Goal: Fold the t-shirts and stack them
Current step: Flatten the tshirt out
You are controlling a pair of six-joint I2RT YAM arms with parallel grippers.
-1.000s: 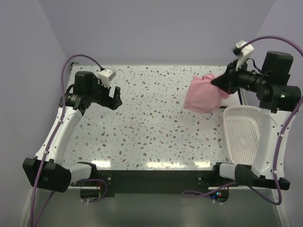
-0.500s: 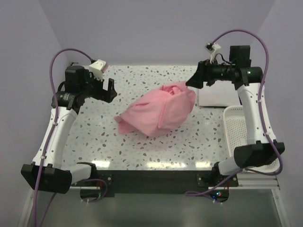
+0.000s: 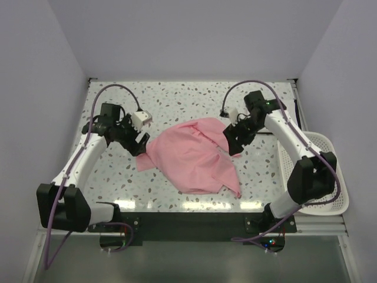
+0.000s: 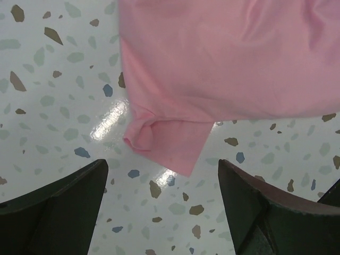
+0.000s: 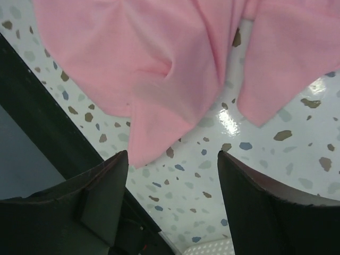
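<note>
Both arms have dropped from the back corners to hover over the cloth since half a second back. The shirt has gone from a bunched lump to a loose spread.

Speckled terrazzo counter [image 3: 177,100] carries everything. Pale pink cloth t-shirt [image 3: 194,162] lies mid-counter, roughly opened out but rumpled, with creases through the middle and a tongue trailing toward the near edge. Not flat, not squared, no fold made. White perforated plastic basket [image 3: 337,197] sits off the right end of the counter, apart from the shirt and partly hidden by the right arm.

Left gripper [image 3: 140,146] is at the shirt's left edge, jaws spread wide with nothing between them. Its wrist view shows a turned-under corner [image 4: 159,143] just ahead of the fingertips, not touched. Right gripper [image 3: 231,139] is over the shirt's right side, jaws likewise spread. The cloth edge lies below and beyond them, no pinch.

Status, my read: early. Shirt is only laid out; flattening, sleeve folds, halving and stacking are all left. Can't say from these views whether there is a stack, such as a folded white tee, to land on. Next step looks like each side taking an edge to pull the cloth taut. The turned-under corner likely needs undoing first or it folds in crooked.
</note>
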